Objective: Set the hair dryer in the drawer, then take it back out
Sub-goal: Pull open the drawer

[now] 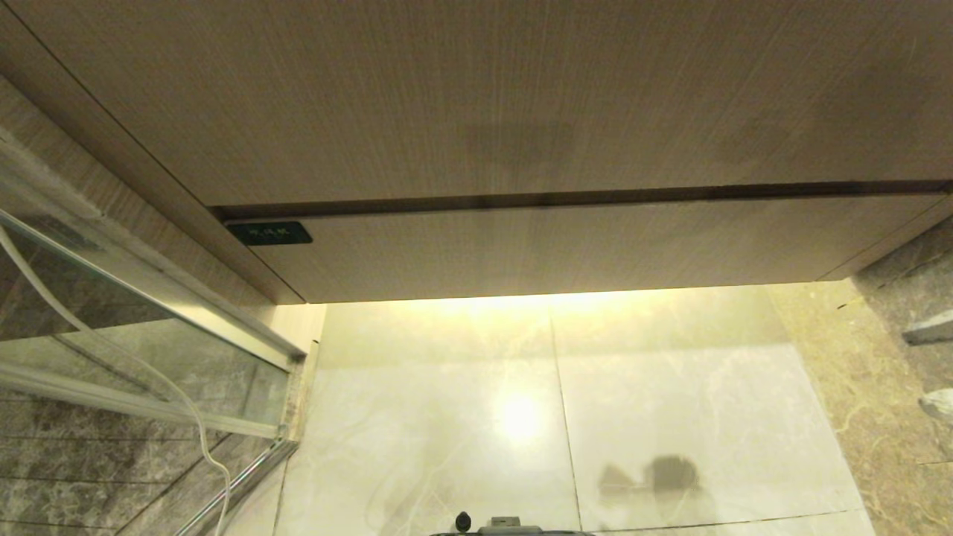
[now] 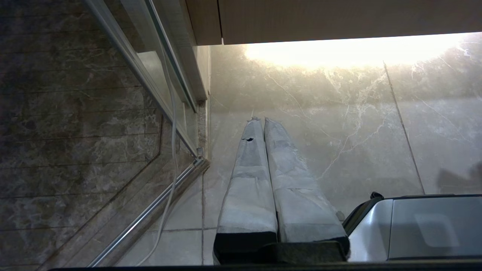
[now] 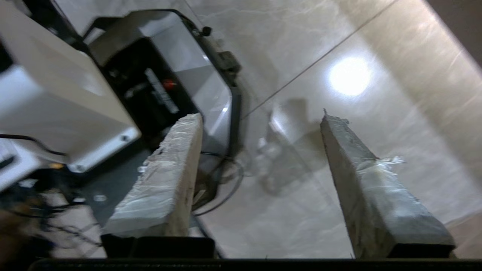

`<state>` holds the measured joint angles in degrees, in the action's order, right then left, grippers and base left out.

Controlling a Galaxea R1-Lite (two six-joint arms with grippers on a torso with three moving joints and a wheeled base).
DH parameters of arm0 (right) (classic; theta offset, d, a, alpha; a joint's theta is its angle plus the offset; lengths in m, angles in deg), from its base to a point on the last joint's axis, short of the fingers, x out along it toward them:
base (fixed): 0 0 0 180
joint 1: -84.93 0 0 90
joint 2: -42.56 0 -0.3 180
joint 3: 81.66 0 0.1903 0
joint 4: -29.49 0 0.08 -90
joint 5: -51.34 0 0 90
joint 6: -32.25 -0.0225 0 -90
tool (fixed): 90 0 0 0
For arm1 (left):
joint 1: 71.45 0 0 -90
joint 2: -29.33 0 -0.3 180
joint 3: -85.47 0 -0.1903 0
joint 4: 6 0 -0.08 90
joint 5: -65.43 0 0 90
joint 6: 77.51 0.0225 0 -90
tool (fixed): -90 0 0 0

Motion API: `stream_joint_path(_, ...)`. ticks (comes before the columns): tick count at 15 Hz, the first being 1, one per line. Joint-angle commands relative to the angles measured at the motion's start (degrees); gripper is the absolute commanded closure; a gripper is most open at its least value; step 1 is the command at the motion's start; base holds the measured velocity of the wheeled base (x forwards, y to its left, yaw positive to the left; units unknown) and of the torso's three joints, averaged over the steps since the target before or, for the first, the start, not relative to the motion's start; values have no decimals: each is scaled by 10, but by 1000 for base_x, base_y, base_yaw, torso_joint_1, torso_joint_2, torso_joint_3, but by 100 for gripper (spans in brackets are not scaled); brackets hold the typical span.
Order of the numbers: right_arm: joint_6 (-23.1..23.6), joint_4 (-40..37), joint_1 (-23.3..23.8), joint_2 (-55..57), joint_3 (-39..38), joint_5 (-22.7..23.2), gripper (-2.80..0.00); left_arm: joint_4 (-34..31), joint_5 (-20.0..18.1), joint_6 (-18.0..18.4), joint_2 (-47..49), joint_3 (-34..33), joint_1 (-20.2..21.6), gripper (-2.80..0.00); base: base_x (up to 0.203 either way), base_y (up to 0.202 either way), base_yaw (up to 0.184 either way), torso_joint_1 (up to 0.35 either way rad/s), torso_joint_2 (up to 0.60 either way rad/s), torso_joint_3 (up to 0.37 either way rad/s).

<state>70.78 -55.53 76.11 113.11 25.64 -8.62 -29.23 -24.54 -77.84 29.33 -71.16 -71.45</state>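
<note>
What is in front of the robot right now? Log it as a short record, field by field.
drawer: shut, flush under the taller wood-grain panel
drawer label: small dark tag at the front's left end
hair dryer: not in any view
left gripper: fingers together, holding nothing, over the tile floor
right gripper: fingers apart, holding nothing, above the floor beside the robot's base
left side: glass shower door with a white cord hanging along it

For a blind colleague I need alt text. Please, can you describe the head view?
A closed wood-grain drawer with a small dark label at its left end sits under a taller wood panel. Below is glossy pale floor tile; a glass door with a white cord stands at left.
</note>
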Motion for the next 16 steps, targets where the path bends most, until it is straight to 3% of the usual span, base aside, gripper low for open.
stream_joint_path(1, 72, 56, 0, 59, -11, 2, -280, 0, 1, 0, 1, 0, 0, 0, 0, 0, 0, 0, 0, 0)
stream_joint_path(6, 255, 323, 22, 135, -93, 1, -280, 0, 1, 0, 1, 0, 0, 0, 0, 0, 0, 0, 0, 0)
stream_joint_path(10, 313, 388, 27, 157, -117, 0, -280, 0, 1, 0, 1, 0, 0, 0, 0, 0, 0, 0, 0, 0)
stream_joint_path(13, 322, 467, 27, 186, -119, 0, -280, 0, 1, 0, 0, 0, 0, 0, 0, 0, 0, 0, 0, 0)
stream_joint_path(16, 348, 479, 30, 213, -108, -2, -280, 0, 1, 0, 1, 0, 0, 0, 0, 0, 0, 0, 0, 0)
